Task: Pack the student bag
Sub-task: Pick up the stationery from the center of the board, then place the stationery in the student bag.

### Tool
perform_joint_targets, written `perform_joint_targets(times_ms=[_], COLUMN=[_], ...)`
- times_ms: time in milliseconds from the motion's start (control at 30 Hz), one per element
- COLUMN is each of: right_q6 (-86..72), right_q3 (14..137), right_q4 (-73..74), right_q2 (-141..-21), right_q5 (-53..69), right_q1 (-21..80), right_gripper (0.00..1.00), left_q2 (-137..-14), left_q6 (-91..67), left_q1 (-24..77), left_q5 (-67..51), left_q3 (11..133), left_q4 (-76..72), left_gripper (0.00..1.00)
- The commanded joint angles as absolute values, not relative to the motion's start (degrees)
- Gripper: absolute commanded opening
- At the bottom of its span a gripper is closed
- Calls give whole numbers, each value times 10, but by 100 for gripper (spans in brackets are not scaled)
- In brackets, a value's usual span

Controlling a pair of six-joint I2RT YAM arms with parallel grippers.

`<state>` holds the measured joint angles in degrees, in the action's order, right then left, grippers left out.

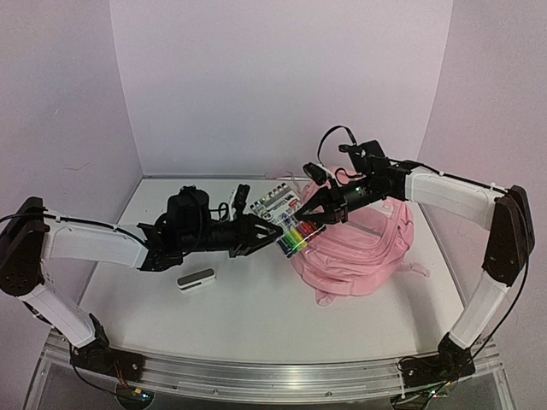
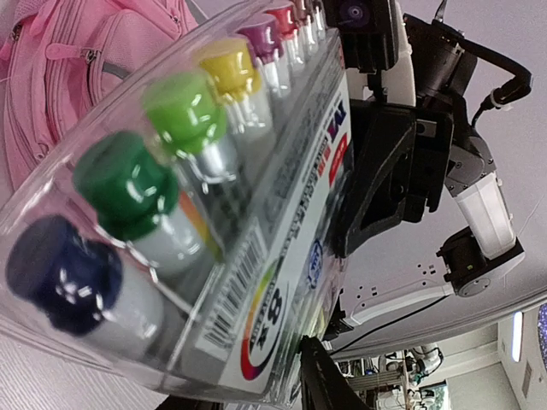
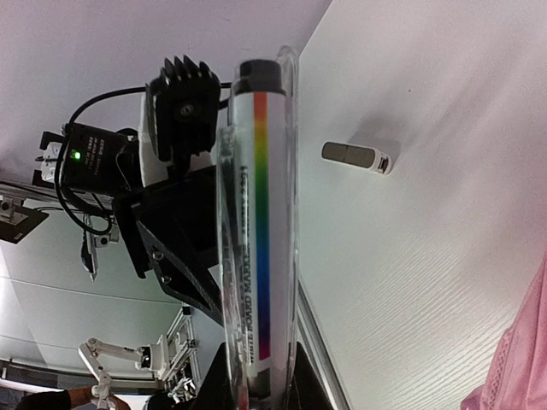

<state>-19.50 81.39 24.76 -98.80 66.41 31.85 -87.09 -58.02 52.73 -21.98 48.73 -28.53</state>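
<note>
One student bag (image 1: 367, 256) lies flat at 3 o'clock on the table (image 1: 256, 320), its long axis running 1 to 7 o'clock and its straps at the 7 end. One marker pack (image 1: 289, 218) hangs over its 9 o'clock edge, pinched by the right gripper (image 1: 312, 212). The left gripper (image 1: 270, 229) flanks it, and I cannot tell its grip. One white block (image 1: 196, 280) lies at 8 o'clock
</note>
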Motion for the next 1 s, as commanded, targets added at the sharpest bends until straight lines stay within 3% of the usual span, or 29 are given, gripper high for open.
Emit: perform_joint_targets(times_ms=[0, 67, 167, 267, 500, 667, 800, 967], right_q6=[-205, -206, -199, -153, 121, 230, 289, 322], right_q3=[804, 805, 809, 828, 866, 847, 811, 775], right_q4=[229, 230, 233, 268, 396, 418, 418, 404], right_q2=[-980, -985, -981, -975, -956, -961, -952, -953], right_q5=[717, 715, 665, 572, 264, 161, 114, 55], right_q1=[324, 324, 318, 291, 271, 285, 301, 334], right_gripper=[0, 5, 35, 52, 56, 58, 70, 71], left_q2=[-865, -865, -863, -858, -855, -854, -855, -859], left_q6=[-571, -572, -581, -604, -650, -662, -665, -671], left_q1=[518, 518, 517, 515, 512, 513, 512, 513], left_q5=[-219, -218, -206, -181, -147, -130, -123, -120], left_q3=[512, 510, 503, 493, 473, 470, 471, 469], left_q4=[-307, -311, -311, -297, -278, -267, -263, -270], left_gripper=[26, 18, 4, 0, 0, 0, 0, 0])
